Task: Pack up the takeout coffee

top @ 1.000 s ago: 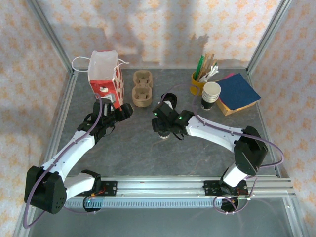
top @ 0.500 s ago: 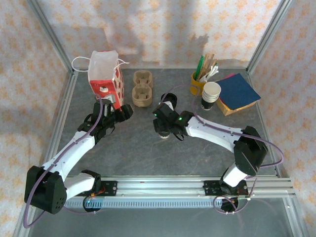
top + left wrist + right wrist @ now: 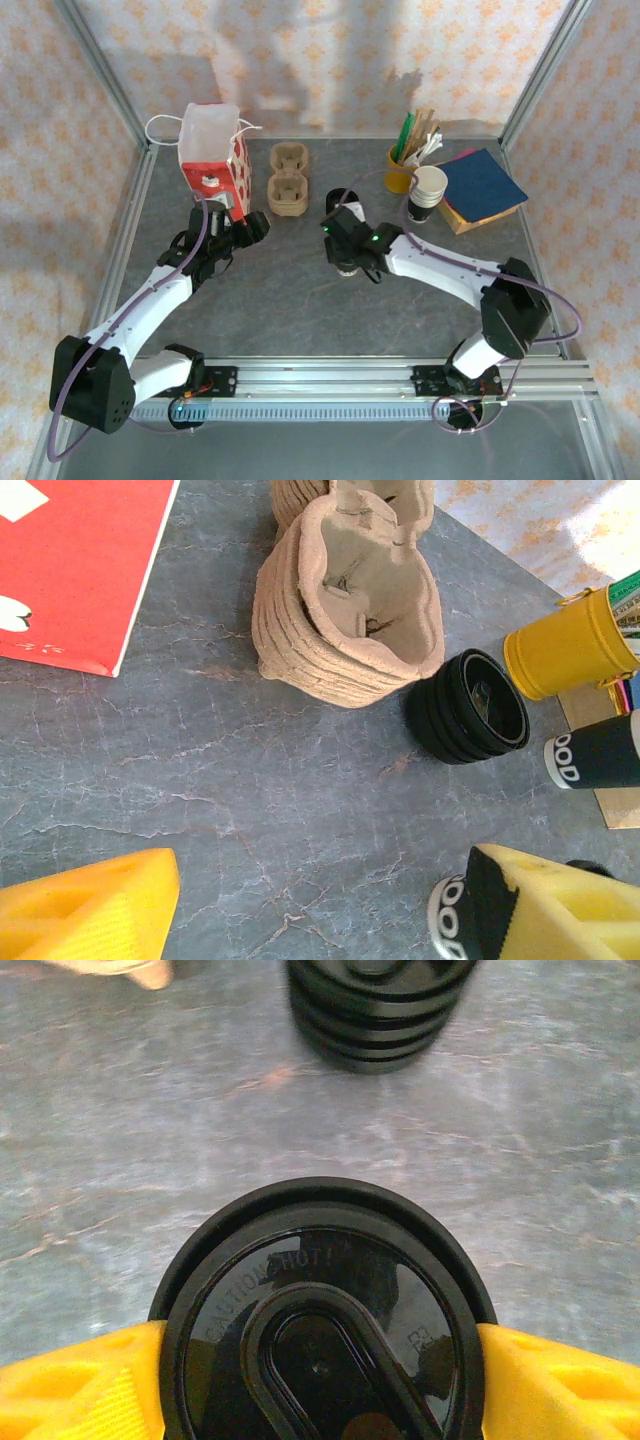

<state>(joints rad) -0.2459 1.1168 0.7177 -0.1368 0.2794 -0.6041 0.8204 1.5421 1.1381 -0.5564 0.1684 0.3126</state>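
The takeout coffee (image 3: 320,1290) shows its round black lid, embossed "CAUTION HOT", low in the right wrist view. My right gripper (image 3: 320,1385) is shut on it, a yellow finger pressed to each side of the cup. From above, that gripper (image 3: 346,258) is at mid-table and covers most of the cup. My left gripper (image 3: 238,232) hovers near the red and white bag (image 3: 210,160). It (image 3: 320,910) stands open over bare table. A dark cup with white lettering (image 3: 447,920) peeks out beside its right finger.
A two-cup cardboard carrier (image 3: 288,180) sits right of the bag. A stack of black lids (image 3: 475,708) lies just past the held cup. At the back right are a yellow cup of sticks (image 3: 402,168), stacked white cups (image 3: 428,190) and blue napkins (image 3: 482,184).
My right gripper has narrowed onto the cup and shifted a little to the right and back with it. The left arm has not moved.
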